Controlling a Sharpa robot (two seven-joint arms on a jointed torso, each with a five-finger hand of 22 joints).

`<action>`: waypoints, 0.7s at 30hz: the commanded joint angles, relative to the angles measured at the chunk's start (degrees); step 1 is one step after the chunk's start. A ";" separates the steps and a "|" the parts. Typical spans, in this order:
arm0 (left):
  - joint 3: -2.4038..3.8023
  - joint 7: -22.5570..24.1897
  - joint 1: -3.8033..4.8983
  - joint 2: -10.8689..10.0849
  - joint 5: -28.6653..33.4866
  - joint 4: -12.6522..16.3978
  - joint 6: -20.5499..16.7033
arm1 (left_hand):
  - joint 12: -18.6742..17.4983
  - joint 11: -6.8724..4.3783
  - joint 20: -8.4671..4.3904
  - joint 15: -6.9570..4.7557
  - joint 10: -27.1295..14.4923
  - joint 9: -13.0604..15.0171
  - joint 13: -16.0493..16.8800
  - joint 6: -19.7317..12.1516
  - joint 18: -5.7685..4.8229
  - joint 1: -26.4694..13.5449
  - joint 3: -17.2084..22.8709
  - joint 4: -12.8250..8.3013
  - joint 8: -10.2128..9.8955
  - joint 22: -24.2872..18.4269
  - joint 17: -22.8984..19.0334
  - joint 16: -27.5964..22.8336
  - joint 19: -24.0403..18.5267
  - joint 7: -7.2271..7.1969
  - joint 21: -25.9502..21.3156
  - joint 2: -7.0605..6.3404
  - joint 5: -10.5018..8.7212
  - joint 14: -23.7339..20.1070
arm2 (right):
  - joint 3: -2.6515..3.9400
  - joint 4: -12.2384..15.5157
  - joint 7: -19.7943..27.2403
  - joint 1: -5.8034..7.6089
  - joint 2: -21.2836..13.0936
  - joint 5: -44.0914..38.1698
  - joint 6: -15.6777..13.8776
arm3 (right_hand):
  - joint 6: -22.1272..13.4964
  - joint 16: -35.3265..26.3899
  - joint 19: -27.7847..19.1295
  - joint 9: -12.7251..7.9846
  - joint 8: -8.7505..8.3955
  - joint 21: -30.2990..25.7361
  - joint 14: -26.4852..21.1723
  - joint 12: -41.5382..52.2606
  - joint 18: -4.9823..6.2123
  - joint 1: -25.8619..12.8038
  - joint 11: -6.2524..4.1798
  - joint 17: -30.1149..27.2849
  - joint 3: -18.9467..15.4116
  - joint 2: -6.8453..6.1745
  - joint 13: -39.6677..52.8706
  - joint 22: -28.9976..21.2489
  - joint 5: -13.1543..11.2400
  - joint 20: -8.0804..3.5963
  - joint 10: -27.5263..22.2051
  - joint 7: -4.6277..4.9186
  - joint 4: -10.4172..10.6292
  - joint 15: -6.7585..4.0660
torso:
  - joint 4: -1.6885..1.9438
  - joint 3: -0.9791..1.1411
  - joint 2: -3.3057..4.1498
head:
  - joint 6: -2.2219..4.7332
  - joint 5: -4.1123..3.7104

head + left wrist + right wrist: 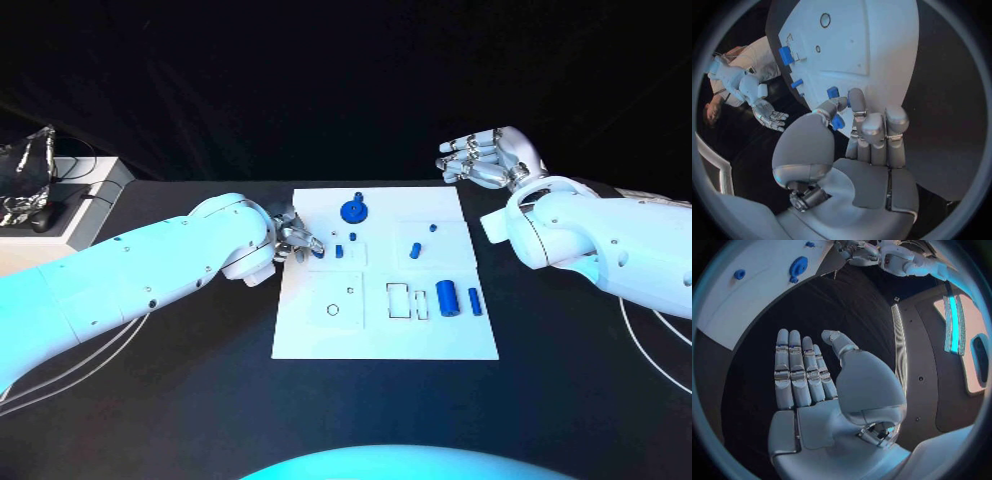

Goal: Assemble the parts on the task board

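Note:
The white task board [378, 330] lies in the middle of the black table. My left hand [296, 240] is at the board's left edge and pinches a small blue part [837, 122] between thumb and finger, just above the board [873, 50]. Another small blue part [833, 92] sits close beside the fingertips. A blue round knob [355, 210] stands near the far edge, and two blue cylinders [449, 297] lie at the right. My right hand [490, 158] hangs beyond the board's far right corner, its fingers [795, 365] partly curled, holding nothing.
More small blue parts [415, 250] stand mid-board, near rectangular slots [397, 300] and a round hole [333, 309]. A silvery object on a white stand [32, 175] sits off the table's far left corner. Cables [87, 365] trail under my left arm.

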 commanded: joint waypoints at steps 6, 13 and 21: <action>-0.30 -0.45 -0.42 0.60 -0.36 0.30 2.88 | -0.24 -0.55 -0.09 -0.34 1.80 -0.58 -1.14 4.88 -1.34 2.67 -0.21 -0.88 -1.10 0.25 0.53 0.45 0.47 -3.25 0.33 2.11 -0.03 0.20 | 0.03 0.13 0.46 0.00 -0.05 -0.14 0.91 | -0.45 -0.23 0.09 -0.04 -0.37 -0.22 -0.38 -0.27 0.91 0.05 0.03 -0.07 -0.14 -0.43 -0.07 -0.07 -0.31 0.34 -0.54 -0.12 0.37 -0.02 | 0.03 0.00 0.01 | -0.08 -0.17; -0.30 -0.35 -0.42 0.75 -0.78 0.50 2.58 | -0.19 -0.56 -0.27 -0.39 1.98 -0.61 -2.03 5.38 -1.49 2.61 -0.53 -0.82 -1.57 0.25 0.55 0.42 0.49 -3.32 0.29 2.20 -0.11 0.21 | 0.03 0.16 0.39 0.00 -0.06 -0.14 0.94 | -0.51 -0.23 0.06 -0.04 -0.37 -0.26 -0.42 -0.27 0.92 0.10 0.06 -0.07 -0.31 -0.42 -0.07 -0.09 -0.29 0.37 -0.60 -0.10 0.45 0.00 | 0.02 -0.06 0.01 | -0.10 -0.30; -0.30 -0.25 -0.41 0.78 -0.86 0.47 2.13 | 0.33 -0.72 -0.34 -0.49 1.78 -0.07 -2.61 5.44 -1.59 2.06 -3.15 1.39 -1.82 0.11 0.25 0.22 0.44 -3.70 0.01 2.09 -0.01 0.19 | 0.03 0.22 0.33 0.00 -0.11 -0.14 0.94 | -0.58 -0.24 0.04 -0.04 -0.37 -0.28 -0.48 -0.27 0.92 0.14 0.08 -0.07 -0.40 -0.41 -0.07 -0.09 -0.26 0.40 -0.66 -0.07 0.49 0.03 | 0.06 -0.05 0.00 | -0.18 -0.40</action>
